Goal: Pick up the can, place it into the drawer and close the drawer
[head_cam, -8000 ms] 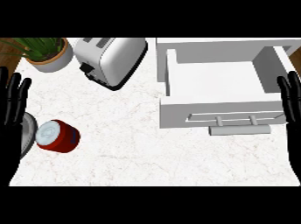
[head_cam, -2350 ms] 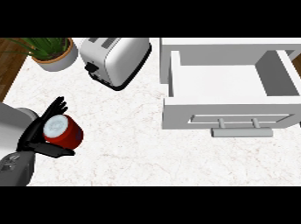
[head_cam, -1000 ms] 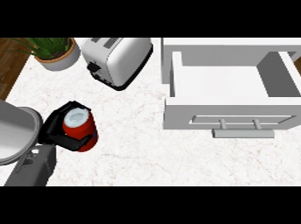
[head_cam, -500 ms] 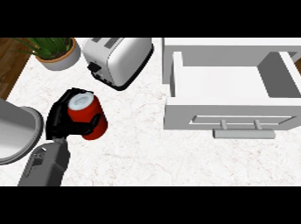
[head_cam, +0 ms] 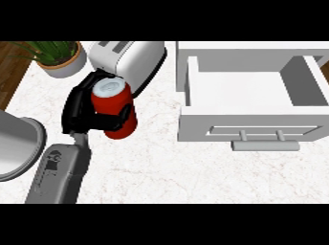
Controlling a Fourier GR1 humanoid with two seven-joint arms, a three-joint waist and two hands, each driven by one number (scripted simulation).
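Observation:
A red can [head_cam: 116, 106] with a pale top is held above the marble counter [head_cam: 167, 162] at centre left. My left hand [head_cam: 82, 114] is shut on it, black fingers wrapped across its side, the grey forearm [head_cam: 60, 173] running down to the lower edge. The can is tilted slightly, its top toward the toaster. The white drawer [head_cam: 256, 91] stands open at the right, its inside bare, its front panel and handle [head_cam: 265, 145] facing me. The can is left of the drawer, apart from it. My right hand does not show.
A white toaster [head_cam: 128, 60] stands just behind the can. A potted plant [head_cam: 58, 57] sits at the back left. A large grey rounded shape [head_cam: 8, 148] fills the left edge. Wooden floor [head_cam: 1, 72] shows beyond the counter's left side.
My left hand has lifted the can from the counter and carried it up and to the right, toward the toaster and the drawer. The right hand has left the view.

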